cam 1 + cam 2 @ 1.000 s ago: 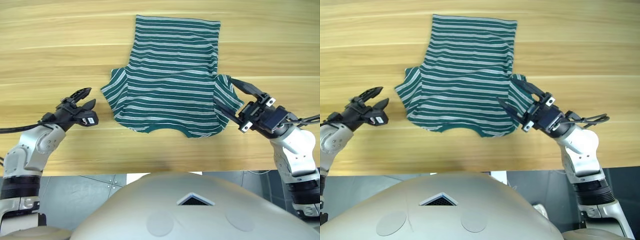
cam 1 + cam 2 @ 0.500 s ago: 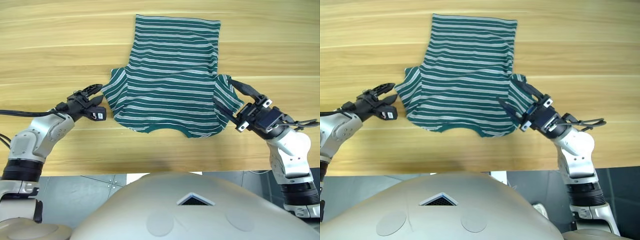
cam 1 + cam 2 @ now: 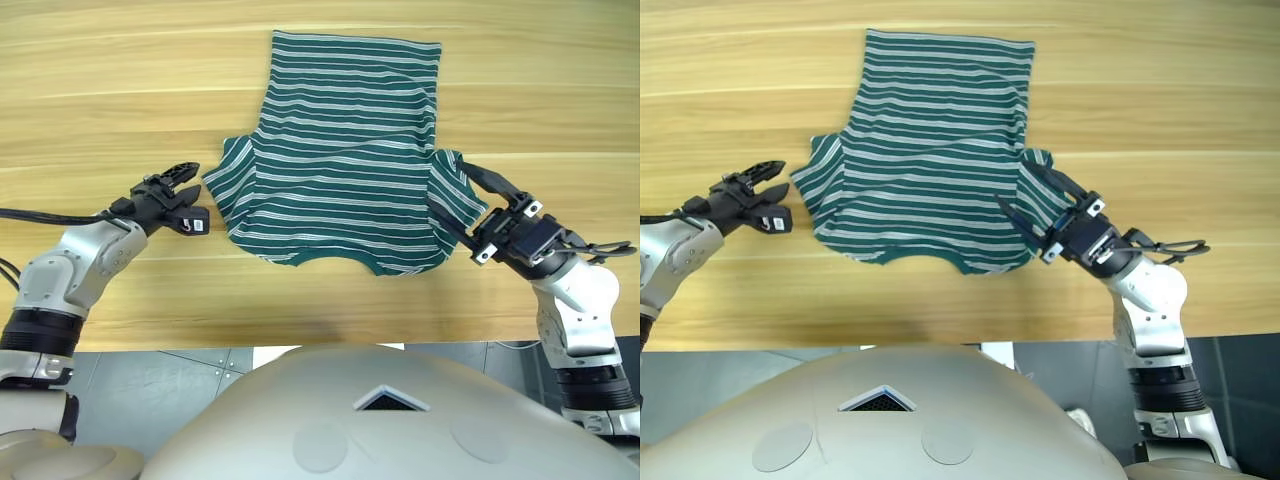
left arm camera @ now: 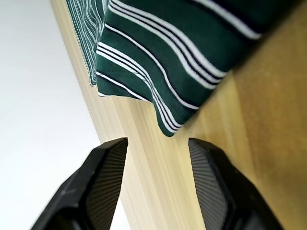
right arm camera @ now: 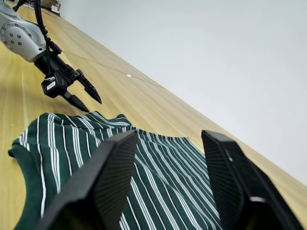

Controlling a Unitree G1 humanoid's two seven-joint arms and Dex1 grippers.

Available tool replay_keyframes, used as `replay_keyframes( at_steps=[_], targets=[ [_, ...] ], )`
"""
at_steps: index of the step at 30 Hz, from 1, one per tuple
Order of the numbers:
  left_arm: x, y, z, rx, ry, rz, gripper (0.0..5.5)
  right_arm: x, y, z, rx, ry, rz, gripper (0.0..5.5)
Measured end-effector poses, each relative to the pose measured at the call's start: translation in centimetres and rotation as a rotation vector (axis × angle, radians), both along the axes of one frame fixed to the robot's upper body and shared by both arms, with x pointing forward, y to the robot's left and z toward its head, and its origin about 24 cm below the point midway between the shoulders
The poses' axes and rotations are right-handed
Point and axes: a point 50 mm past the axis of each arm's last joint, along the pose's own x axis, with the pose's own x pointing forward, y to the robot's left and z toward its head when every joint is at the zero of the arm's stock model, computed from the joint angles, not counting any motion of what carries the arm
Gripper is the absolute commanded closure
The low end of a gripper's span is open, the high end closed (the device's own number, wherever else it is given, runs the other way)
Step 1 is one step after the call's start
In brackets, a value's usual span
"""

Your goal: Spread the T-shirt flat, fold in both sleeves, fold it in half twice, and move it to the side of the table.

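Note:
A green T-shirt (image 3: 345,150) with white stripes lies on the wooden table (image 3: 120,80), collar toward me and hem at the far side. My left gripper (image 3: 200,190) is open, low over the wood just left of the left sleeve (image 3: 228,180). In the left wrist view the sleeve tip (image 4: 163,96) lies right ahead of the gap between the fingers (image 4: 103,182). My right gripper (image 3: 447,188) is open with its jaws well above the right sleeve (image 3: 450,195). In the right wrist view striped cloth (image 5: 158,182) lies between the fingers (image 5: 115,177).
Bare wood stretches left and right of the shirt. The table's front edge (image 3: 300,343) runs just beyond the collar on my side. A black cable (image 3: 40,215) trails from the left wrist.
My left gripper has swung right, from out on the bare wood up to the tip of the left sleeve. The right gripper has stayed almost still above its sleeve.

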Motion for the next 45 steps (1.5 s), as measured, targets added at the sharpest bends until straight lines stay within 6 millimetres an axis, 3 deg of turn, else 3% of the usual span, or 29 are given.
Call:
replay_keyframes(
  at_steps=[20,33,45],
  targets=[
    [1.2,-1.1,-0.2,-0.01,0.01,-0.06,3.15,0.1,0.2,-0.2,0.015,0.009,0.004,3.04],
    [1.0,-0.9,-1.1,-0.024,0.056,-0.051,5.28,0.1,-0.1,0.1,0.025,0.011,0.01,2.99],
    [0.6,-1.0,-0.9,-0.06,0.043,-0.041,5.49,0.0,-0.1,0.1,0.022,0.016,0.016,2.99]
  ],
)
